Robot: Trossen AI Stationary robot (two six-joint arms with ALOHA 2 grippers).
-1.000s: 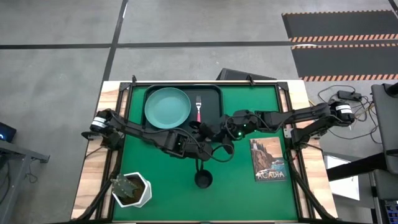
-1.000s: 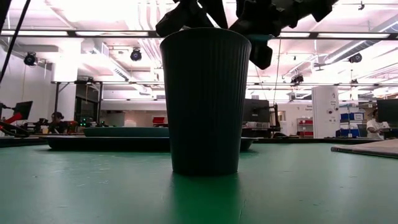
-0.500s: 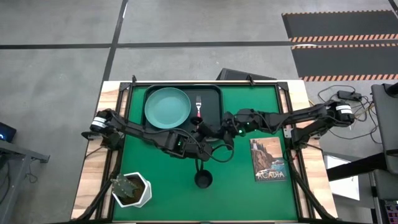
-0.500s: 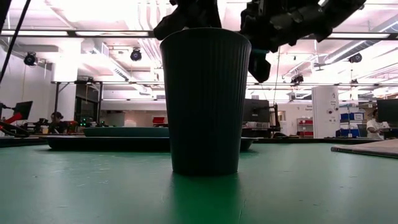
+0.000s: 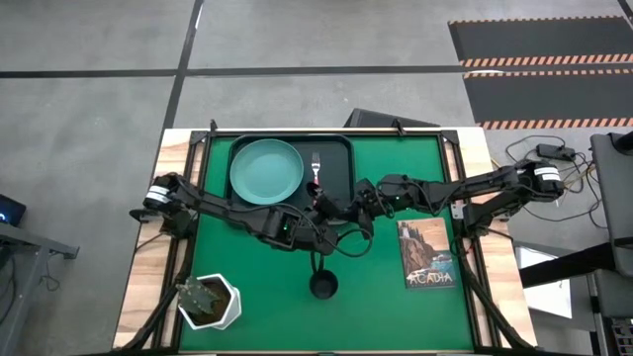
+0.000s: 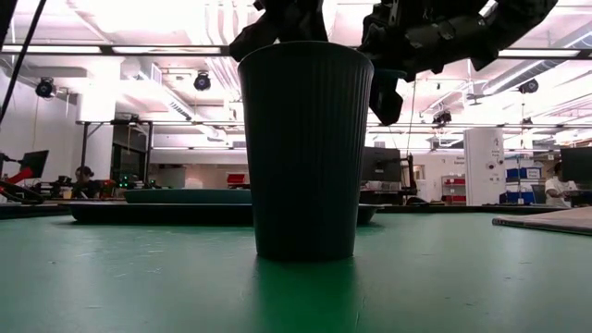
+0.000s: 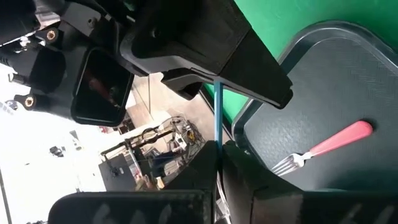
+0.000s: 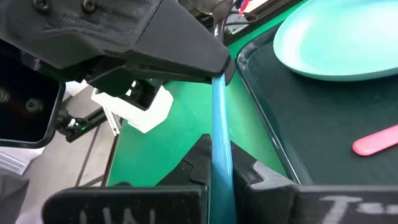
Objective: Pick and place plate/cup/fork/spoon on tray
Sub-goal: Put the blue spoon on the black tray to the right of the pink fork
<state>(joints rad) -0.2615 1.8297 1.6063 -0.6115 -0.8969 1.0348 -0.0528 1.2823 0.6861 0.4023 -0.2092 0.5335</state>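
Spoon (image 8: 221, 134) handling is judged delicate: the thing looks light, thin and stiff, with a smooth blue handle that could slip or turn. It is held in the air just beside the tray (image 5: 338, 148), clenched at once by the left gripper (image 5: 318, 210) and the right gripper (image 5: 341, 210). A firm hold on the flat handle is advised.

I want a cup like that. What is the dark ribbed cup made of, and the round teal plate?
The dark ribbed cup looks like matte plastic or thick paper: fine upright ridges, no shine. The round teal plate looks like smooth plastic, perhaps melamine: even colour, soft sheen. Neither is certain.
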